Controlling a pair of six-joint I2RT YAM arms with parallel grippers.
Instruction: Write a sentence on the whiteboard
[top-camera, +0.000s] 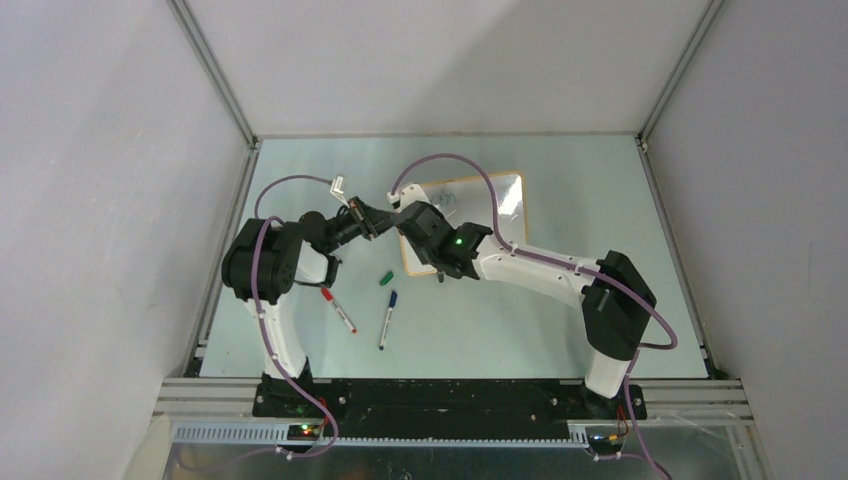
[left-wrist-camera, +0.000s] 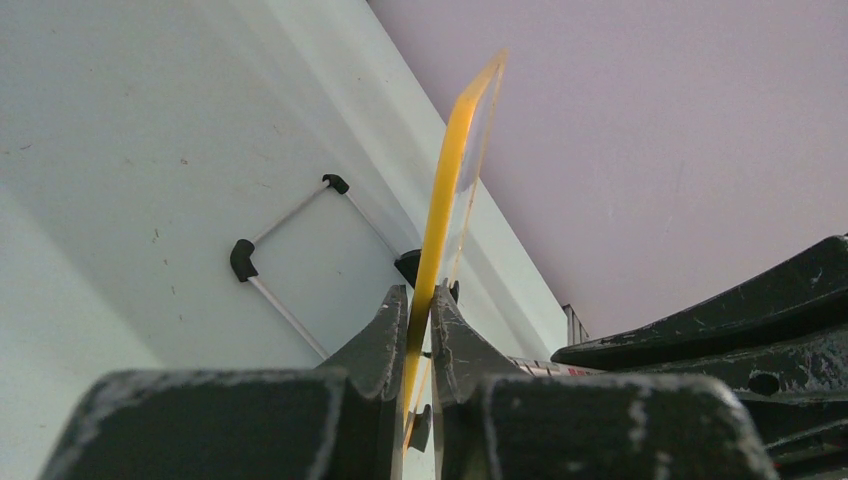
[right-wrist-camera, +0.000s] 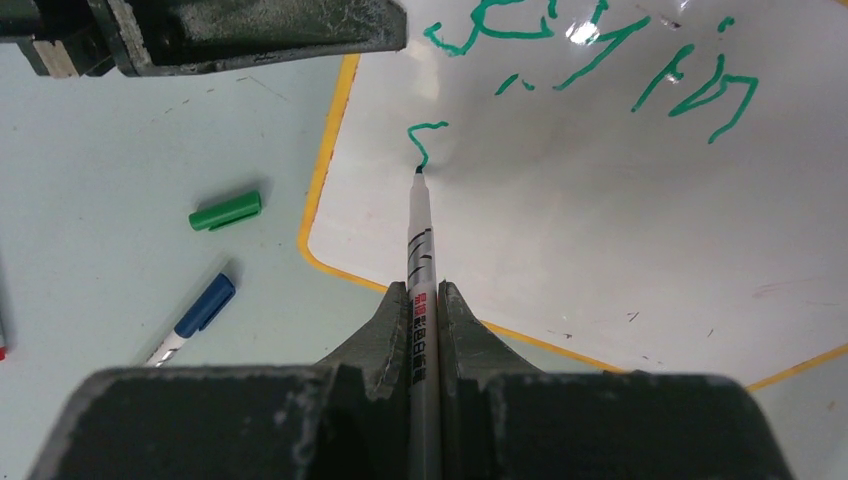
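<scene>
The whiteboard (top-camera: 505, 200) lies at the back middle of the table, white with an orange-tan frame. My left gripper (top-camera: 388, 221) is shut on its left edge; in the left wrist view the jaws (left-wrist-camera: 420, 295) pinch the yellow frame edge (left-wrist-camera: 447, 180). My right gripper (right-wrist-camera: 425, 292) is shut on a thin silver marker (right-wrist-camera: 419, 250), hovering over the board's left part (top-camera: 415, 215). The marker's tip rests on the board (right-wrist-camera: 600, 230) at the end of a small green stroke (right-wrist-camera: 424, 140). Above it runs a line of the green sentence (right-wrist-camera: 600, 55), partly cut off by the top of the right wrist view.
A green cap (top-camera: 386, 277) (right-wrist-camera: 225, 211), a blue-capped marker (top-camera: 387, 318) (right-wrist-camera: 195, 315) and a red-capped marker (top-camera: 338, 310) lie on the table in front of the board. A wire stand with black corners (left-wrist-camera: 285, 250) shows close beside the board's edge in the left wrist view.
</scene>
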